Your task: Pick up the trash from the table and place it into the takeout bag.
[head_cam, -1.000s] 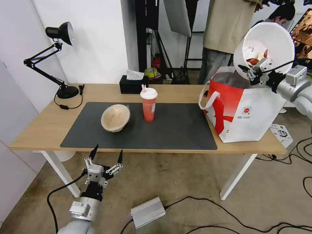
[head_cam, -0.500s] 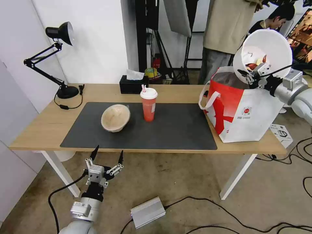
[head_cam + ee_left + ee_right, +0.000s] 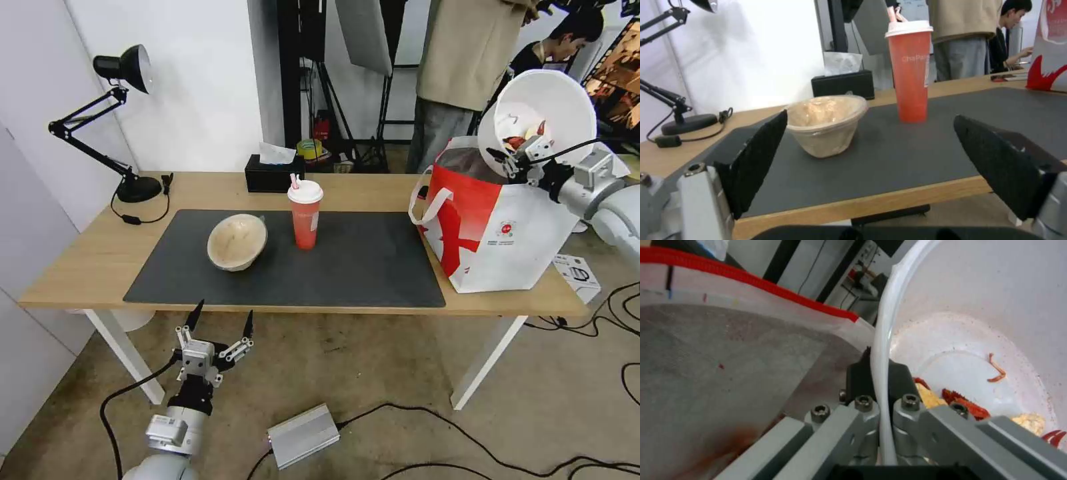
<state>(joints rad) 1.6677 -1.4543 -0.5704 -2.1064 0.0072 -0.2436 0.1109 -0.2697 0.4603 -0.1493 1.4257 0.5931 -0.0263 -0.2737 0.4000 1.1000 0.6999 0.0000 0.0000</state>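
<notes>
- The right gripper is raised over the open mouth of the large white insulated takeout bag with a red brush-stroke print, its fingers pinched on the rim of the white round plastic bowl holding red and yellow food scraps.
- The white bowl is tipped on its side, its opening facing the head camera; in the right wrist view the thin rim runs between the two fingers, with the bag's silver foil lining beside it.
- The takeout bag stands upright at the right end of the long light-wood worktop, partly on the right edge of the large dark grey mat. It bears a small round logo with tiny writing under it, too small to read.
- The red paper drink cup with a white lid and straw stands upright near the mat's back edge, toward the middle. Pale lettering on it in the left wrist view seems to begin "Cha"; the rest is unclear.
- The beige moulded-pulp bowl lies tilted on the mat just left of the cup, apart from it.
- The left gripper is held a little above table height in front of the worktop's front edge, near its left end, its black-padded fingers spread wide and holding nothing.
</notes>
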